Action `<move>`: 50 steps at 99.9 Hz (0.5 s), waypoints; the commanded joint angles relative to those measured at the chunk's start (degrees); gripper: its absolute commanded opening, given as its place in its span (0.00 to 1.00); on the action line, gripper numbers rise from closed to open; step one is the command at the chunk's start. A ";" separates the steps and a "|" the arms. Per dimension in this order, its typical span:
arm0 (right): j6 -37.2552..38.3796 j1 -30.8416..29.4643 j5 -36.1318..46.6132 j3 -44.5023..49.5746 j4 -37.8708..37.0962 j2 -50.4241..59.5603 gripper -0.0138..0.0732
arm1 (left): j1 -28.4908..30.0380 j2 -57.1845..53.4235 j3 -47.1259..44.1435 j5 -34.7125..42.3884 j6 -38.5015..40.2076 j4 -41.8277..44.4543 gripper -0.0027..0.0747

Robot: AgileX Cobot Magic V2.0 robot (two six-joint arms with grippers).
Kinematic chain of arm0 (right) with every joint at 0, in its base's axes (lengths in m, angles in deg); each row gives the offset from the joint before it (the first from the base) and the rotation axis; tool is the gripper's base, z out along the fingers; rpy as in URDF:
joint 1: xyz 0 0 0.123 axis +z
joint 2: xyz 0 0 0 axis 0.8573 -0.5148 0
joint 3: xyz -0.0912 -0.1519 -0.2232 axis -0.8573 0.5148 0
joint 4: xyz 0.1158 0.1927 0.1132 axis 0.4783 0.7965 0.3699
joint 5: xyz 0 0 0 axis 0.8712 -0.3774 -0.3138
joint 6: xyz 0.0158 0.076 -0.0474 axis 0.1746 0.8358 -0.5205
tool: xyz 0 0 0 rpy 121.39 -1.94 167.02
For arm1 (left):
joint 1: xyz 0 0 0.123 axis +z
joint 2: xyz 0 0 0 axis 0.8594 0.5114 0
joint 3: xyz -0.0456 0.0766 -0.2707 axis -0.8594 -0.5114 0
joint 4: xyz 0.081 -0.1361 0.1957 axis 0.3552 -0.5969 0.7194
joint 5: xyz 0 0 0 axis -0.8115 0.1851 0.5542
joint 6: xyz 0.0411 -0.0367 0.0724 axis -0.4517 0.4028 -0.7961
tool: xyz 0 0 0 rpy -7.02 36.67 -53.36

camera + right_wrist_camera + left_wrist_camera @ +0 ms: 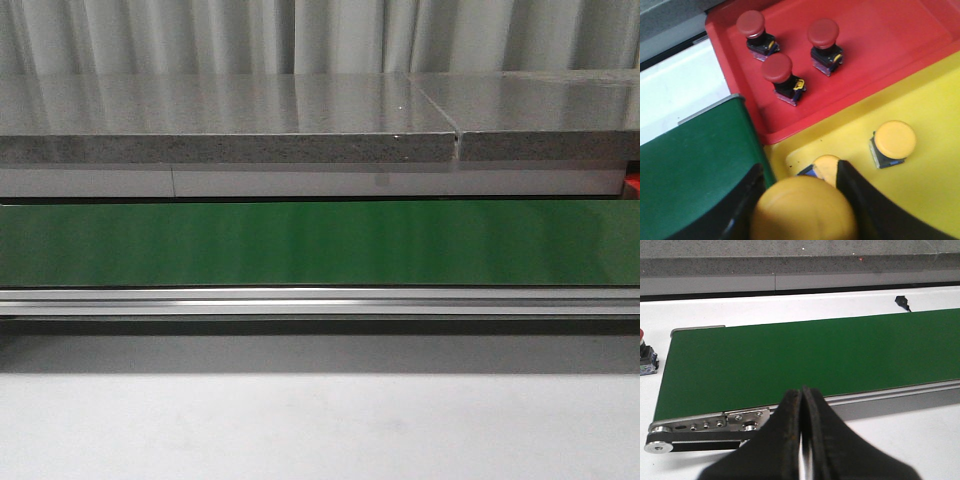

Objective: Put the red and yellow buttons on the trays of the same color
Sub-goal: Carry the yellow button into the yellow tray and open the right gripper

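Green belting fills the middle of the front view: a conveyor belt (pixel 320 243) runs the full width, edged along its near side by a silver aluminium rail (pixel 320 300). Before it lies the pale white bench (pixel 320 425); behind it a speckled grey stone slab (pixel 230 125) with a seam toward the right, and grey pleated curtains (pixel 200 35) close off the room. A sliver of red shows at the far right edge.

From the left wrist, the left claw (pixel 802 440) hangs over the belt's end, its black fingers (pixel 777 440) pressed together with nothing between them. The belt's roller end and screwed bracket (pixel 705 426) sit just beside it. One red-capped button (pixel 644 356) stands on the white bench beside the belt, cut by the frame edge. A small black fitting (pixel 902 302) lies on the bench beyond the belt.

From the right wrist, the right claw (pixel 800 205) grips a yellow button (pixel 802 210) above the yellow tray (pixel 930 100). Two more yellow buttons (pixel 894 141) rest in that tray, one partly hidden. The red tray (pixel 890 45), touching the yellow one, holds three red buttons (pixel 777 70) standing upright.
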 commanded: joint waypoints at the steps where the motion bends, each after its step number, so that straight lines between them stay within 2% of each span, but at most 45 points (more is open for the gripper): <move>1: 3.22 -0.85 2.64 -1.61 -2.69 1.59 0.29 | -0.48 0.21 1.50 4.23 0.65 -0.68 0.01; 27: 13.49 -0.85 -0.67 -0.39 -14.84 1.71 0.29 | -0.48 0.21 1.50 4.23 0.65 -0.68 0.01; 50: 14.32 -0.85 3.72 7.53 -15.75 1.71 0.29 | -0.48 0.21 1.50 4.23 0.65 -0.68 0.01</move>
